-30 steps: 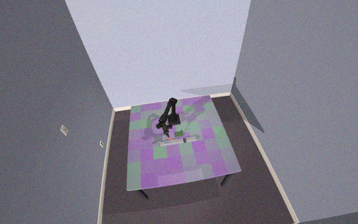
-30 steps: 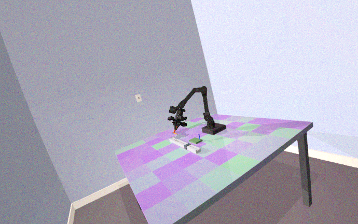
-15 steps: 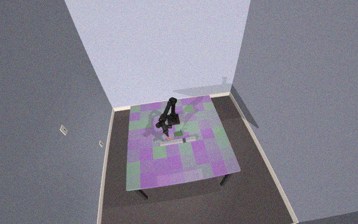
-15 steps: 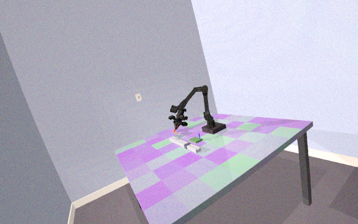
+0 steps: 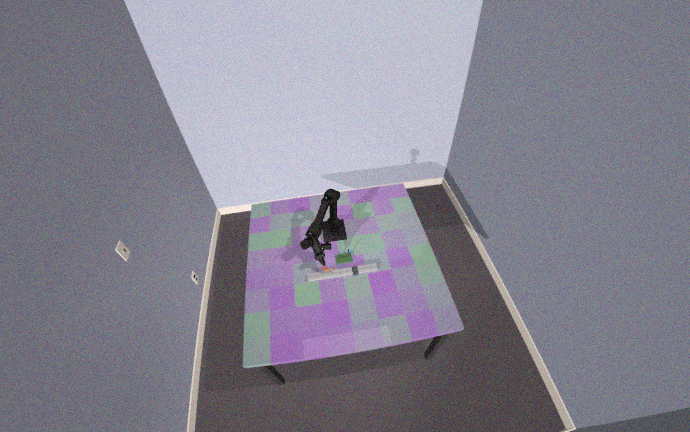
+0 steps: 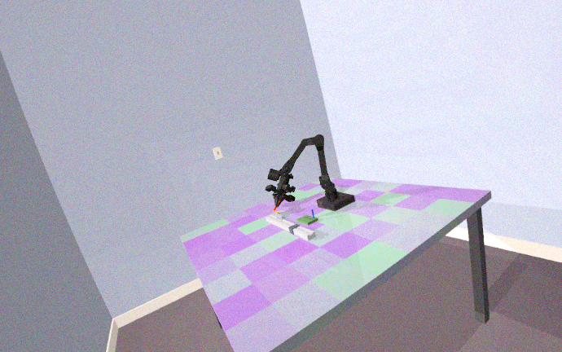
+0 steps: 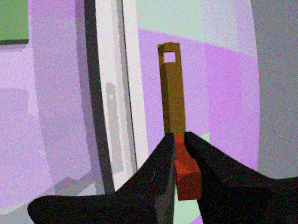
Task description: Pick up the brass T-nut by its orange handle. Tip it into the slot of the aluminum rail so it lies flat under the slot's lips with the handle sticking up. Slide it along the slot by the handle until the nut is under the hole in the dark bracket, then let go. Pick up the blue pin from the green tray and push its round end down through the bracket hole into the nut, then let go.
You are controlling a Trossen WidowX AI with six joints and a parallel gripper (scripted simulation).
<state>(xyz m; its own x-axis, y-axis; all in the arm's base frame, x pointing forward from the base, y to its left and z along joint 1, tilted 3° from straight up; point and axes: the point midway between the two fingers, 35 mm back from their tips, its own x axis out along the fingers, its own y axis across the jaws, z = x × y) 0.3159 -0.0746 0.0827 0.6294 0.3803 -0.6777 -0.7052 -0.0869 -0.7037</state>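
Above the stretch of the aluminum rail [image 5: 333,275] [image 6: 282,223] [image 7: 136,100] farther from its bracket, the hand [image 5: 323,264] [image 6: 275,206] [image 7: 178,139] points down, its fingers narrowed on the orange handle [image 5: 324,267] [image 6: 274,209] [image 7: 188,175] of the brass T-nut [image 5: 329,270] [image 6: 276,213] [image 7: 173,95]. The nut is a flat brass bar with a squarish hole near its far end. It is raised off the rail and outside its slot, lying roughly along the rail's length; its exact sideways offset from the slot cannot be told.

The dark bracket [image 5: 355,270] [image 6: 293,229] straddles the rail, nearer the opposite end, and a bare run of rail separates it from the nut. On the robot-base side of the rail, just beside it with a slim gap, sits the green tray [image 5: 344,258] [image 6: 307,220] [image 7: 13,22]. The blue pin [image 5: 348,251] [image 6: 313,214] stands upright in it. The black base [image 5: 342,235] [image 6: 348,200] is beyond the tray from the rail.

Both rail ends stop well short of the edges of the patchwork tabletop [image 5: 325,315] [image 6: 352,265] [image 7: 225,90]. On the rail's side away from the base, a broad open stretch reaches to the edge.
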